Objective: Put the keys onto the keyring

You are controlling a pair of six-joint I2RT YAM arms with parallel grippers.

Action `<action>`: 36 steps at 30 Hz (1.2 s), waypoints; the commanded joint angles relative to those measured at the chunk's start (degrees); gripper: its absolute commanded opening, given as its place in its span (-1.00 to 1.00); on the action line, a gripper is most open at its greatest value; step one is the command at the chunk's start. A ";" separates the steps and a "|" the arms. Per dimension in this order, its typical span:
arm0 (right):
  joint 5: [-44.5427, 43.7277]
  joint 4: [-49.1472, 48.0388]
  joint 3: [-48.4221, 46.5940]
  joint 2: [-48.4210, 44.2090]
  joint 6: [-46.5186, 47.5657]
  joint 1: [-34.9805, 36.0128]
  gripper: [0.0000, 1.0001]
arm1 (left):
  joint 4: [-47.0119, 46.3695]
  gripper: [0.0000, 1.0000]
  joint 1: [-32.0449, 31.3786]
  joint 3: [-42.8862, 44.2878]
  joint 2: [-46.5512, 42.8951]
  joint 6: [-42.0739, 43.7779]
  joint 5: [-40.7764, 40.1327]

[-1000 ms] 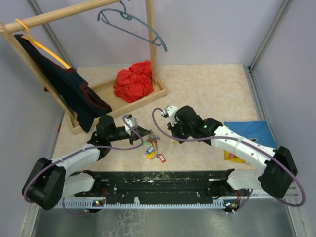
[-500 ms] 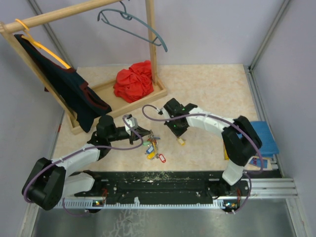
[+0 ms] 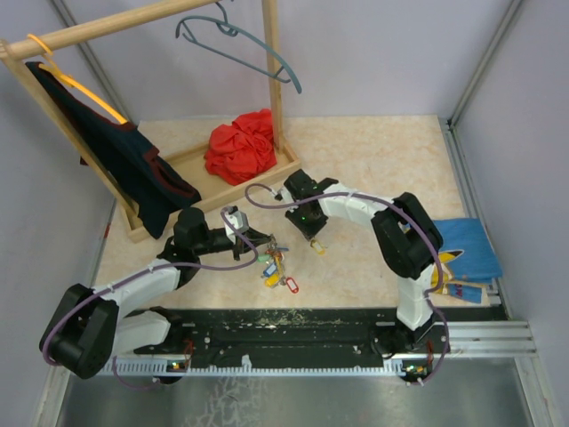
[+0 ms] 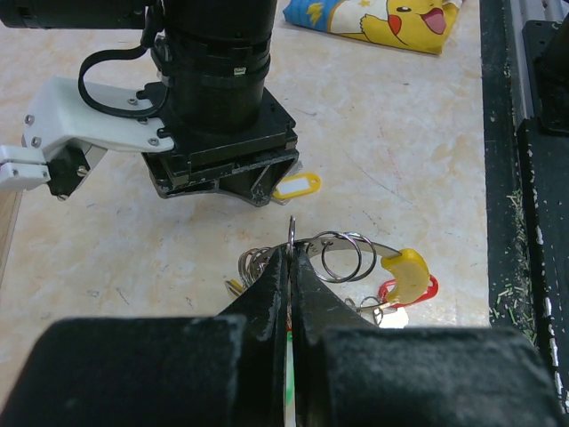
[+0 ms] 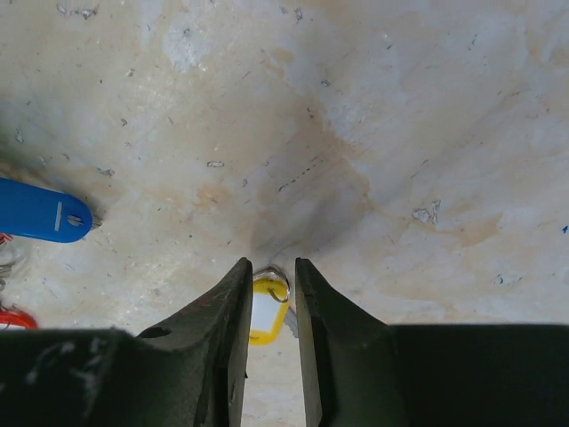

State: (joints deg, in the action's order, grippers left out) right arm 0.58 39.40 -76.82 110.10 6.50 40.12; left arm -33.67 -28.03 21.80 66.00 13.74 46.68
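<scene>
Holding the keyring [image 4: 402,274] pinched between fully closed fingers, the left gripper [image 4: 291,253] keeps it lifted well above the table [image 3: 373,160], probably so the ring stays steady and reachable. The keys [image 3: 277,267] already on it hang below in a bunch, with blue, green and red tags. One yellow-tagged key [image 5: 265,316] lies loose on the table just beside that bunch. The right gripper [image 5: 273,264] points down over it with its fingers a narrow gap apart, gripping nothing, the tag's small ring showing between them; this looks like lining up a pickup. The two grippers are crowded close together, so the hanging bunch may hinder the approach. A wooden rack [image 3: 271,71], a red cloth [image 3: 242,147] and a blue pouch [image 3: 462,249] are also in view.
</scene>
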 commanded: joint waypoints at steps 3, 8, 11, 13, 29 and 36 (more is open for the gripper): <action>1.09 -5.14 2.46 -7.58 -0.76 -0.40 -0.37 | -1.44 -0.98 -0.05 0.32 -0.14 -0.64 0.23; -0.02 -13.12 10.55 -14.80 -5.06 -0.79 -0.28 | -1.65 -0.98 -0.01 0.35 0.01 -0.86 0.61; 2.42 -17.89 15.64 -19.46 -8.09 -2.25 -0.28 | -1.75 -0.99 -0.01 0.35 0.00 -1.07 0.79; 4.07 -21.28 18.77 -21.41 -9.79 -3.13 -0.28 | -1.75 -0.99 -0.01 0.30 0.01 -1.07 0.87; 20.58 -25.88 20.58 -16.03 -10.95 -11.30 -0.36 | -1.75 -0.99 -0.01 0.45 0.27 -1.20 1.40; 21.08 -24.89 19.64 -13.03 -10.13 -11.29 -0.41 | -1.66 -0.99 -0.01 0.52 0.45 -1.12 1.37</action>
State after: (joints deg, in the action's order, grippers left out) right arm 19.51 15.84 -54.41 96.95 -4.14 29.15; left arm -33.71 -28.03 21.80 66.26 12.86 46.94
